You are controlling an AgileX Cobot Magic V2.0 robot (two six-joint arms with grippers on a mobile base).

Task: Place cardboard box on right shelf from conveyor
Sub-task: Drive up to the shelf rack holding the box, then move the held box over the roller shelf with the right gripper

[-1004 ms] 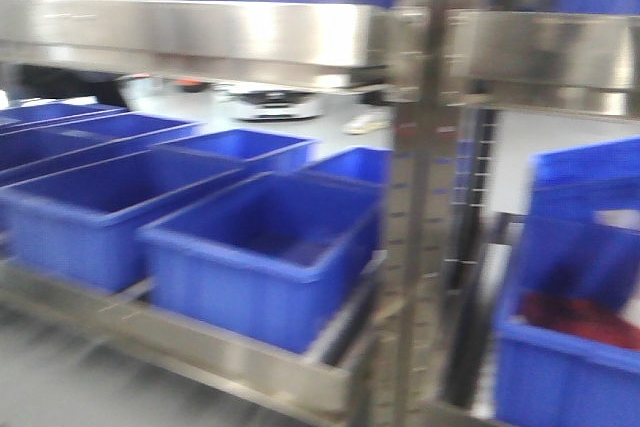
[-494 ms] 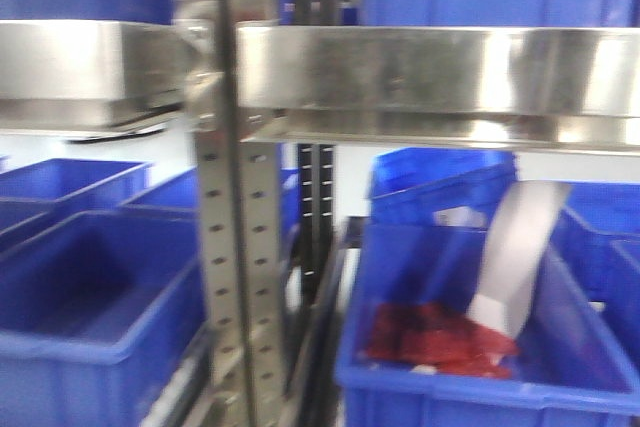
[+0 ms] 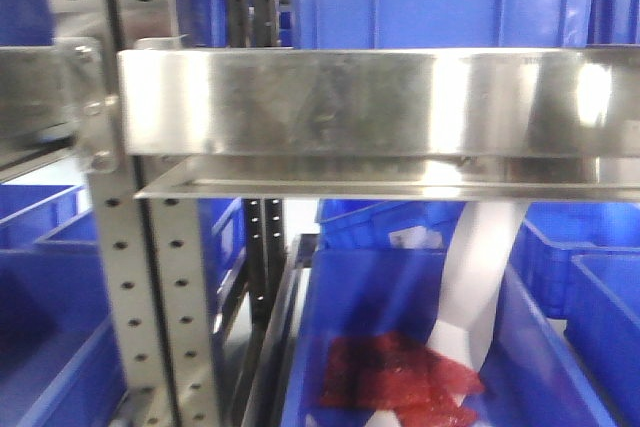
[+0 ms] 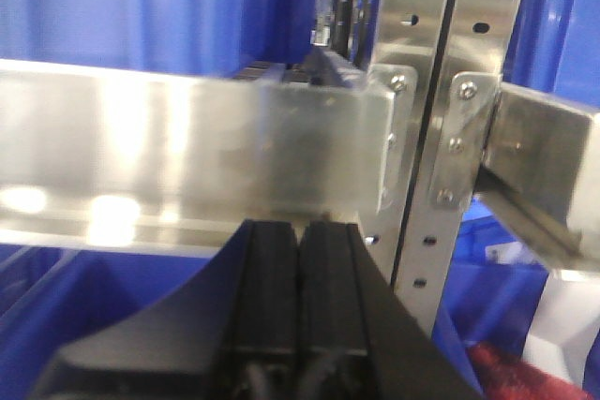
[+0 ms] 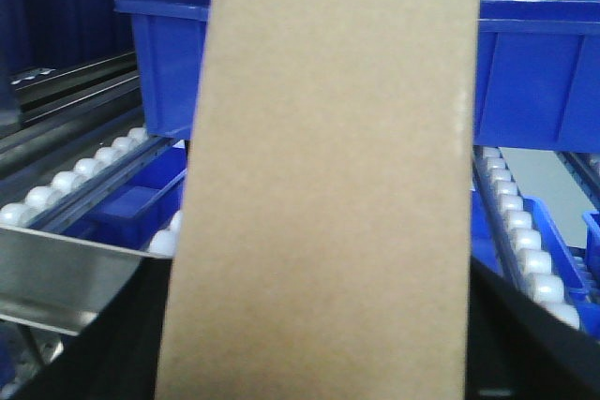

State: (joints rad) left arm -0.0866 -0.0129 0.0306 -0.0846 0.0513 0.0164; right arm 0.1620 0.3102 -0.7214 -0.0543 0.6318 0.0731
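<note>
Cardboard box (image 5: 328, 185) stands upright, clamped between the right gripper's (image 5: 314, 348) dark fingers, with white roller tracks (image 5: 56, 189) and a blue bin (image 5: 534, 72) behind. Left gripper (image 4: 300, 274) is pressed together, empty, facing the left shelf's steel lip.

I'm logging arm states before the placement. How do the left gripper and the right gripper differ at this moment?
The left gripper has its jaws pressed together on nothing; the right gripper has its jaws spread either side of the cardboard box, which it grips. The left gripper faces a steel shelf lip; the right gripper faces white roller tracks and a blue bin. Both are black.
</note>
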